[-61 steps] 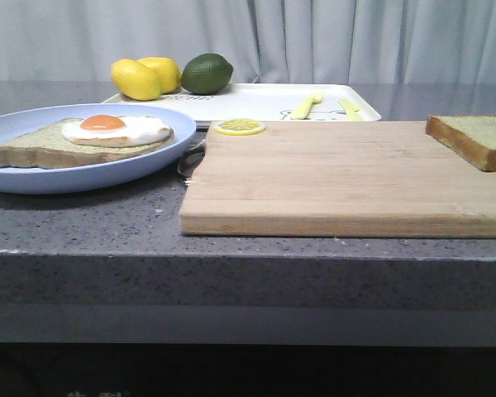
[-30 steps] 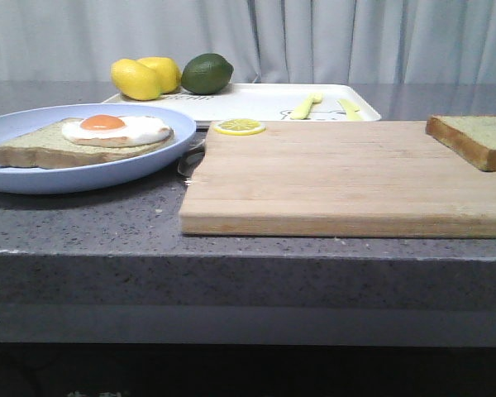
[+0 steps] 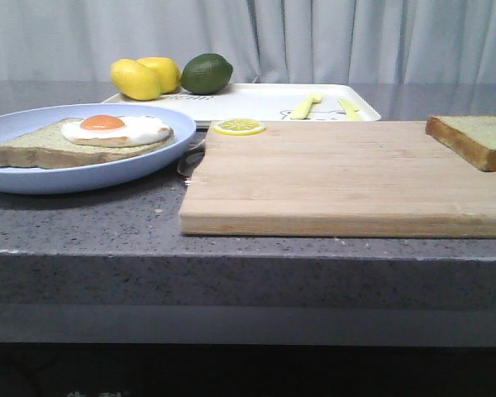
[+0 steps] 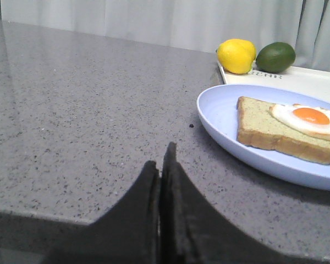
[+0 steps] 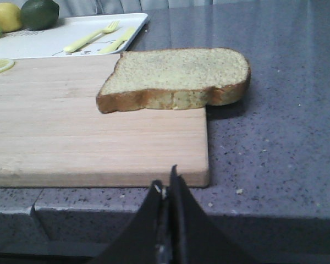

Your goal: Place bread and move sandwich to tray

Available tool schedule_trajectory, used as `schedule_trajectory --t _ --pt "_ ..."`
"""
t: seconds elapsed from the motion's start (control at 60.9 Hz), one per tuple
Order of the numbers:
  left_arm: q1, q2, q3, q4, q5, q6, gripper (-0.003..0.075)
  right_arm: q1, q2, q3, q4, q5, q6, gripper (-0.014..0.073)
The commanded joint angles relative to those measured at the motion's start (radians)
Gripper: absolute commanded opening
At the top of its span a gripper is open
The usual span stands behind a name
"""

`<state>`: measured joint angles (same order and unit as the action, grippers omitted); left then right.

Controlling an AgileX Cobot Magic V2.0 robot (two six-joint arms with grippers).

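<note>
Bread [image 5: 176, 77] flat across cutting board's [image 3: 347, 178] right edge, rounded end overhanging — both tools [image 4: 160, 165] [image 5: 170, 181] closed, empty.

Low front view; both wrist views near counter [image 3: 107, 223].

lemons [image 3: 145, 77]; lime [image 3: 207, 73]; cutting board [image 3: 347, 178]
</note>
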<state>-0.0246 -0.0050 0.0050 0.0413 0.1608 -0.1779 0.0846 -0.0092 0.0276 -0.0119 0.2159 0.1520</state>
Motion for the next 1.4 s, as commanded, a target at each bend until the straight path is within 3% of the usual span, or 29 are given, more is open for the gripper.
schedule_trajectory --t 0.0,0.296,0.46,0.624,0.903,1.002,1.084,1.166,1.231,1.264,1.314,1.379 --pt "0.001 -0.020 0.000 -0.017 -0.130 -0.009 -0.0020 -0.002 -0.019 -0.003 -0.011 -0.107 -0.003 -0.0060" --pt "0.001 -0.020 -0.051 -0.015 -0.308 -0.009 -0.0020 -0.002 -0.019 -0.078 -0.010 -0.149 -0.003 -0.0060" --pt "0.001 0.016 -0.203 0.089 -0.246 0.001 -0.0020 -0.002 0.014 -0.292 -0.010 -0.038 -0.003 -0.0060" --pt "0.001 0.202 -0.373 0.135 -0.100 0.001 -0.0020 -0.002 0.219 -0.523 -0.010 0.108 -0.003 -0.0060" --pt "0.001 0.523 -0.513 0.169 -0.090 0.001 -0.0020 -0.001 0.515 -0.684 -0.010 0.107 -0.003 -0.0059" --pt "0.001 0.533 -0.515 0.169 -0.100 0.001 -0.0020 -0.001 0.526 -0.684 -0.010 0.106 -0.003 -0.0001" --pt "0.001 0.533 -0.515 0.167 -0.100 0.001 -0.0006 -0.001 0.526 -0.684 -0.010 0.109 -0.003 0.0157" --pt "0.001 0.533 -0.515 0.167 -0.100 0.001 0.0100 -0.001 0.526 -0.684 -0.010 0.118 -0.003 0.0355" --pt "0.001 0.533 -0.515 0.167 -0.100 0.001 0.0270 -0.001 0.526 -0.682 -0.010 0.122 -0.003 0.0521" --pt "0.001 0.533 -0.515 0.165 -0.100 0.001 0.0391 -0.001 0.526 -0.681 -0.005 0.120 -0.003 0.0604" --pt "0.001 0.533 -0.515 0.165 -0.100 0.001 0.0533 -0.001 0.526 -0.681 0.012 0.123 -0.003 0.0658" --pt "0.001 0.533 -0.515 0.165 -0.100 0.001 0.0645 -0.001 0.526 -0.681 0.012 0.123 -0.003 0.0657"
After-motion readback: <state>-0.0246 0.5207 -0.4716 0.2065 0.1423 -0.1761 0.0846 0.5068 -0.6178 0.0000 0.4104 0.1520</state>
